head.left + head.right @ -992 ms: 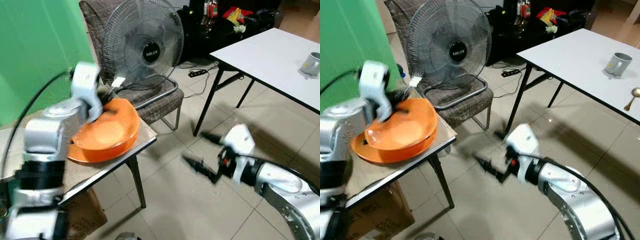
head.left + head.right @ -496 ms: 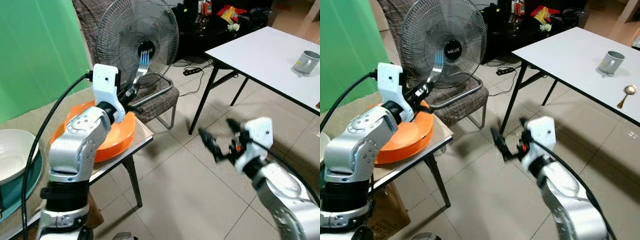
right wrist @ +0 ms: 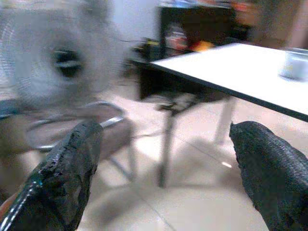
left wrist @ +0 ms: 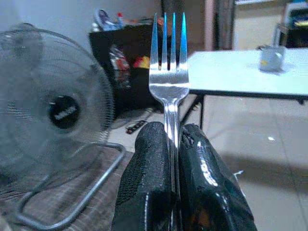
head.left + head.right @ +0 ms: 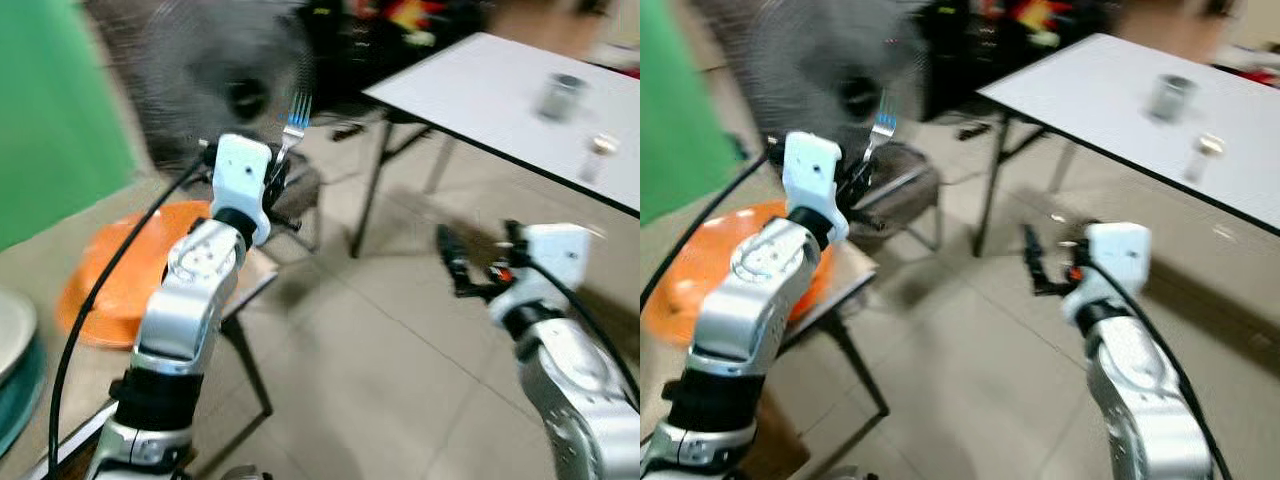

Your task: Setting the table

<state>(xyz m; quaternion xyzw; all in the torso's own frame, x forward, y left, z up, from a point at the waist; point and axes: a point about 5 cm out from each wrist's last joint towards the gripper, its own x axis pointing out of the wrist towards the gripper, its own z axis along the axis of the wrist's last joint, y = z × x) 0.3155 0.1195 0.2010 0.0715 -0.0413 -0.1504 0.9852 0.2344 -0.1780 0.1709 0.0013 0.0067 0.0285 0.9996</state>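
We see the left gripper (image 4: 173,144) with jaws clamped on a fork (image 4: 169,72), tines up, raised before the fan (image 4: 45,113). The right gripper (image 3: 166,154) hangs over the floor, jaws wide.

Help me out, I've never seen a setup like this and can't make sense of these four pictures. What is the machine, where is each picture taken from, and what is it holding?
It is a humanoid robot with two silver arms. Two pictures come from cameras in its head, two from its wrists. The left gripper is shut on a shiny metal fork, prongs up. The right gripper is open and holds nothing. A round orange plate lies on the small side table. Ahead, the long white table bears a grey mug, blurred.
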